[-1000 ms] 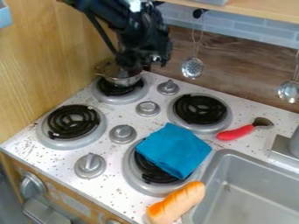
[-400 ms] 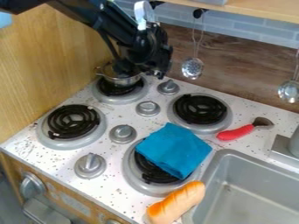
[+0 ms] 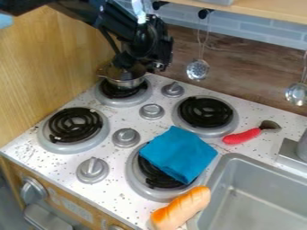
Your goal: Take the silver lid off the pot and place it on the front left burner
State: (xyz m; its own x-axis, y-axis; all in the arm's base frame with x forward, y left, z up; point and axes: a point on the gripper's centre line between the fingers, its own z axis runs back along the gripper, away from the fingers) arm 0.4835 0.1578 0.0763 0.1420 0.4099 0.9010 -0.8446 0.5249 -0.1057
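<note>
The black robot hand (image 3: 141, 65) is hanging at the metal pot (image 3: 127, 84) on the far-left burner (image 3: 120, 103), having just shifted slightly left, so work is seemingly centring there; whether it is gripping anything, I cannot tell. A blue cloth (image 3: 178, 153) is lying nearer.

We are seeing our black arm (image 3: 81, 12) entering at the upper left and slanting down to the right. Below the slanting part, we are seeing a thin dark cable (image 3: 110, 42) curving downward. Our wrist (image 3: 145, 38) is bending steeply down at the arm's lower end, and a pale, bright patch is showing just above it. Our black gripper (image 3: 141, 65) is hanging below the wrist, left of the view's middle, and pointing downward.
</note>
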